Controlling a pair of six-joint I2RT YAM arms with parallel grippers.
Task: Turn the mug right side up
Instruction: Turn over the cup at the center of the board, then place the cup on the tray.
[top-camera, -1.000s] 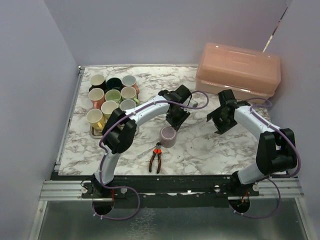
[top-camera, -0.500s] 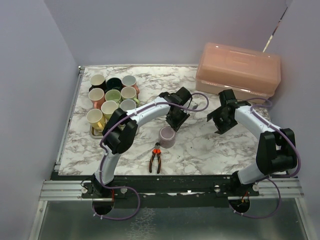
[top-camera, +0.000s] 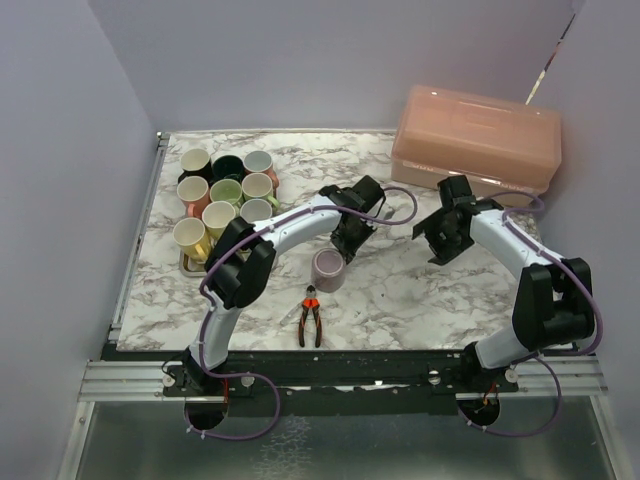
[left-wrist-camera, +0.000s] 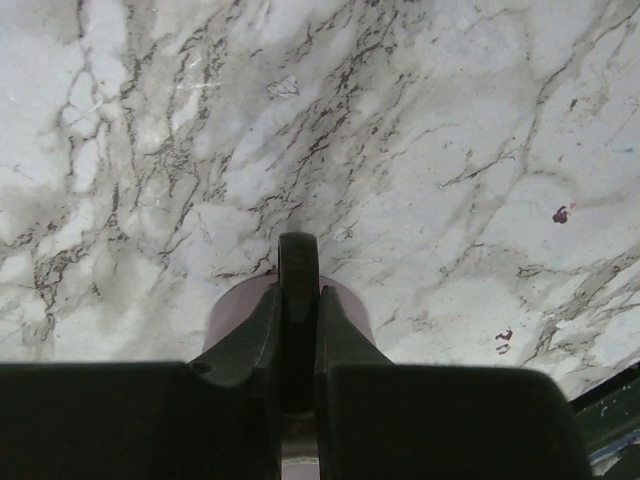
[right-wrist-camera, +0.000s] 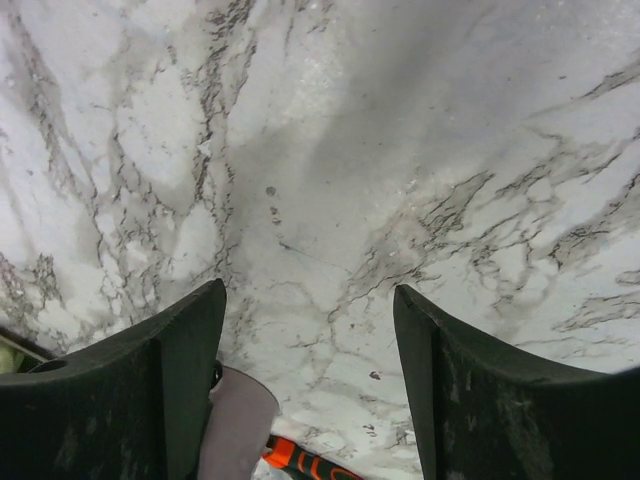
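Note:
A mauve mug stands on the marble table near the middle, with a flat mauve top facing the top camera. My left gripper reaches it from behind. In the left wrist view the dark handle sticks up between the two fingertips, and the gripper is shut on it. The mug body shows just beyond the fingers. My right gripper hovers over bare marble to the right of the mug. It is open with nothing between its fingers. The mug's side shows at that view's lower left.
A tray with several upright mugs sits at the back left. A pink lidded box stands at the back right. Orange-handled pliers lie in front of the mug, near the front edge.
My left gripper has closed on the mug's handle, and the mug has shifted slightly to the left. The right arm has barely moved.

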